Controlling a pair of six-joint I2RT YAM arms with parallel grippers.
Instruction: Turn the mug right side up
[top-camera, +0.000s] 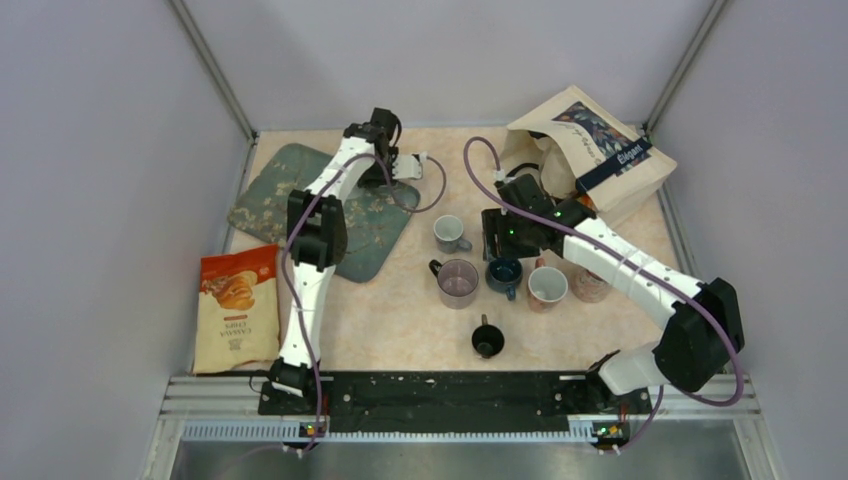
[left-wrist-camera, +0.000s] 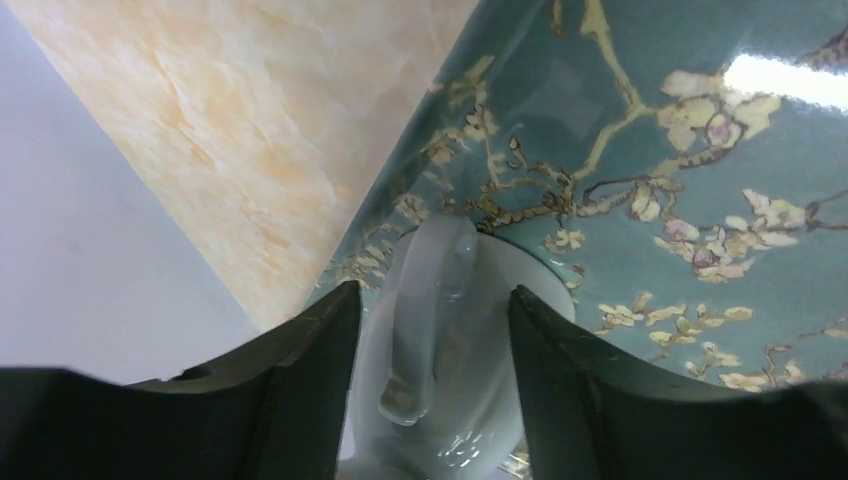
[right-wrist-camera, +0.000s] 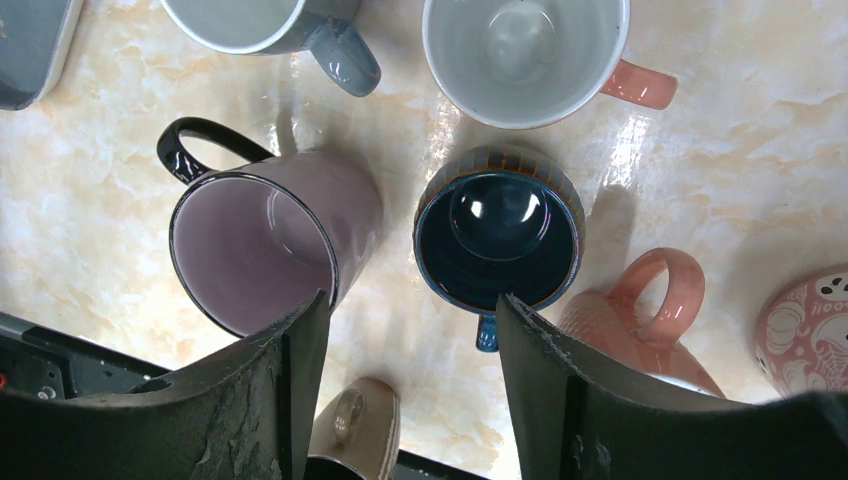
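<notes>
White mug (left-wrist-camera: 445, 420) on teal floral mat (left-wrist-camera: 700, 120), handle (left-wrist-camera: 425, 330) between fingers (left-wrist-camera: 300, 380) of left claw (left-wrist-camera: 432, 295), grip unclear.

- The left arm (top-camera: 312, 262) and right arm (top-camera: 625, 268) had white shells with black joints.
- A purple cable (top-camera: 466, 160) lay along each.
- The right gripper (right-wrist-camera: 410, 300) had dark fingers (right-wrist-camera: 270, 400), scuffed pale at the edges.
- A green light (top-camera: 512, 232) glowed behind it.

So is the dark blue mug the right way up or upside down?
Right way up. The right wrist view looks straight into the dark blue mug, down to its shiny, empty bottom.
</notes>
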